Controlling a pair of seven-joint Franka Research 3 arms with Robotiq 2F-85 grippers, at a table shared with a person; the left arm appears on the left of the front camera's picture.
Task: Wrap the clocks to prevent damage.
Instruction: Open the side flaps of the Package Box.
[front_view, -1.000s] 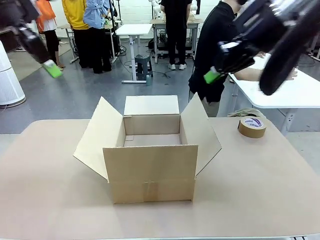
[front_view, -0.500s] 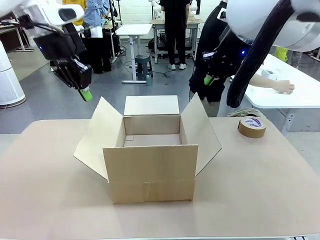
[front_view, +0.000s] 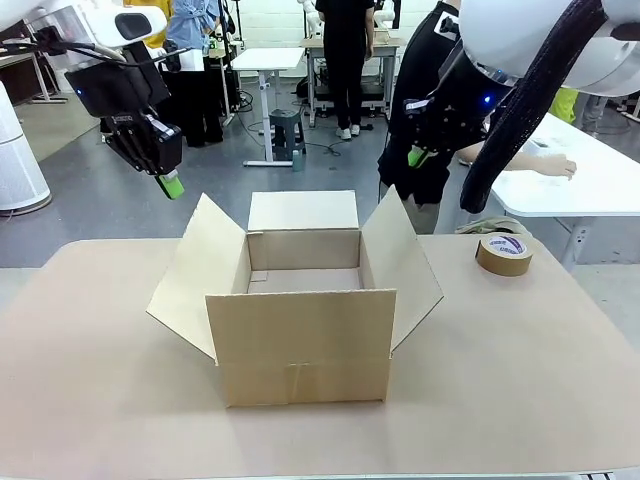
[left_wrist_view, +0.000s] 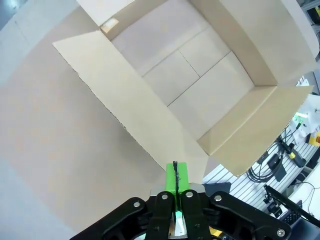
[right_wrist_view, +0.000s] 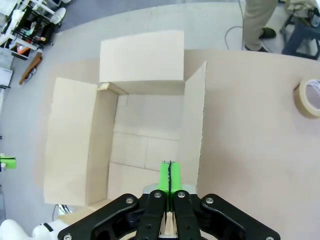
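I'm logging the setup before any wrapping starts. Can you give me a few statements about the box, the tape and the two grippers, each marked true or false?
1. The cardboard box stands with its flaps open. True.
2. The tape roll lies inside the box. False: it lies on the table, on the robot's right of the box.
3. The left gripper and the right gripper both have their jaws shut, green pads together. True.
4. The left gripper grips a box flap. False: it hangs in the air above the table, apart from the box, with nothing between its jaws.
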